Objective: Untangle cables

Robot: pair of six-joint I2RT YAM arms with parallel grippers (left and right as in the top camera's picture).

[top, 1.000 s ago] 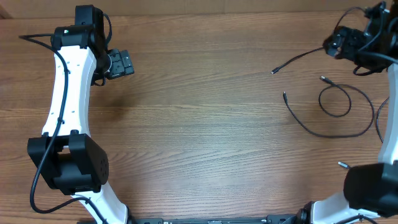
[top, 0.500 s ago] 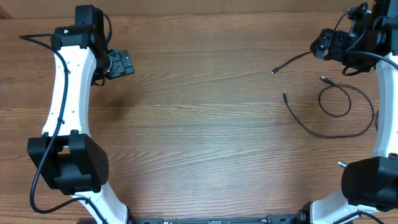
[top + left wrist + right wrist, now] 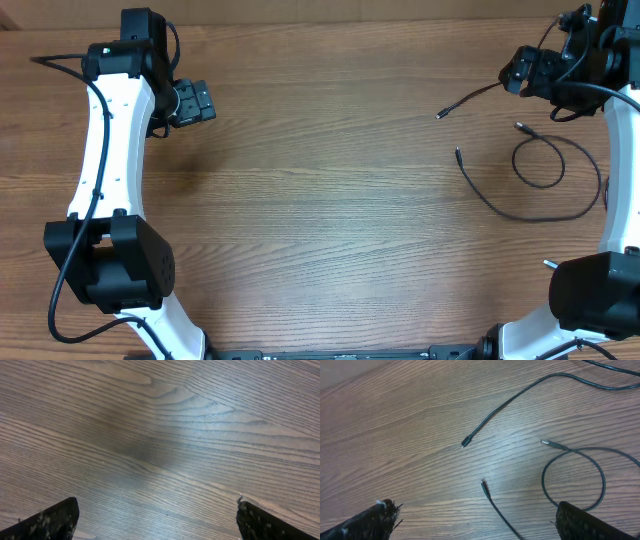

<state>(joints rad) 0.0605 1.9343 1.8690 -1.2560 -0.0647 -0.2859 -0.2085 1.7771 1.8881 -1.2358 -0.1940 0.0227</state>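
**STATUS: BOTH GRIPPERS SPREAD, CABLES LOOSE AT 2 TO 3 O'CLOCK**

Left gripper (image 3: 195, 102): positioned at 10 o'clock over the table (image 3: 330, 200), well apart from the cables (image 3: 520, 218). Fingertips (image 3: 57, 517) set wide apart, with only bare wood grain between them. Holding nothing.

Right gripper (image 3: 518, 72): positioned at 2 o'clock, above the cable area. Spread wide and clamped on nothing.

Cables: lying flat on the table between 2 and 3 o'clock.
- Straight cord (image 3: 470, 98): plug end pointing toward 8 o'clock, far end running toward 2 o'clock and hidden under the right arm. Apart from the other cords.
- Looped cord (image 3: 516, 160): silver-tipped, curled into a single ring just beside the 3 o'clock edge.
- Long cord (image 3: 459, 154): plug end near the ring at its 9 o'clock side, then sweeping toward 5 o'clock and curving back up past the ring. Cannot tell whether joined to the looped cord or separate.
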